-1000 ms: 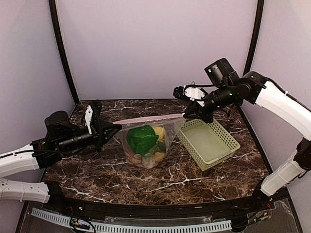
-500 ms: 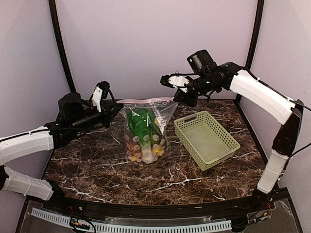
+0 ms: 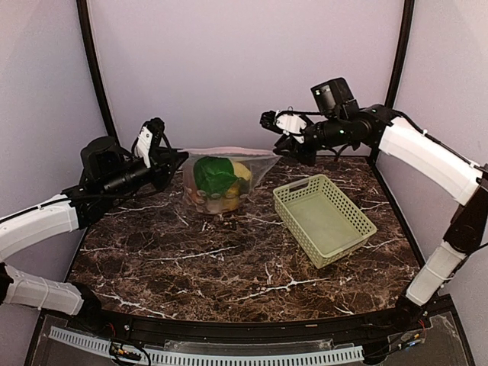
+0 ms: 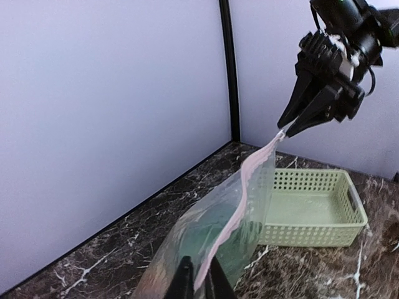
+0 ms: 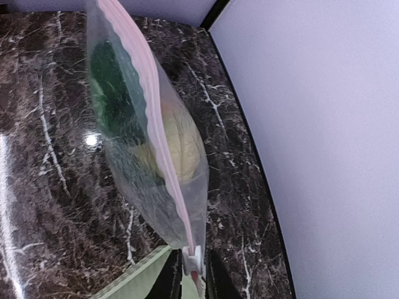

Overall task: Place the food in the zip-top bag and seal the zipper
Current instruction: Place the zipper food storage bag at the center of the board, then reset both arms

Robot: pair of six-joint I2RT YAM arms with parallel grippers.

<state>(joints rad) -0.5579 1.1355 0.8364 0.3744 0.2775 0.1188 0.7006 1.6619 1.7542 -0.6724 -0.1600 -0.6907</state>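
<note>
The clear zip-top bag [image 3: 221,183] hangs in the air between my two grippers, stretched along its pinkish-white zipper [image 3: 229,152]. Inside it I see green bok choy [image 3: 213,174], a yellow lemon [image 3: 242,171] and other food lower down. My left gripper [image 3: 177,158] is shut on the zipper's left end; it shows in the left wrist view [image 4: 199,280]. My right gripper [image 3: 280,152] is shut on the right end, pinching the white slider [image 5: 194,258]. The bag [image 5: 143,149] and zipper [image 5: 156,143] run down the left and middle of the right wrist view.
The light-green lattice basket [image 3: 324,217] stands on the marble table at the right, below my right arm; it also shows in the left wrist view [image 4: 312,205]. Purple walls close in the back and both sides.
Both grippers have lifted the bag off the table and moved it back; it hung tall half a second ago and now hangs higher, shorter and bunched.
</note>
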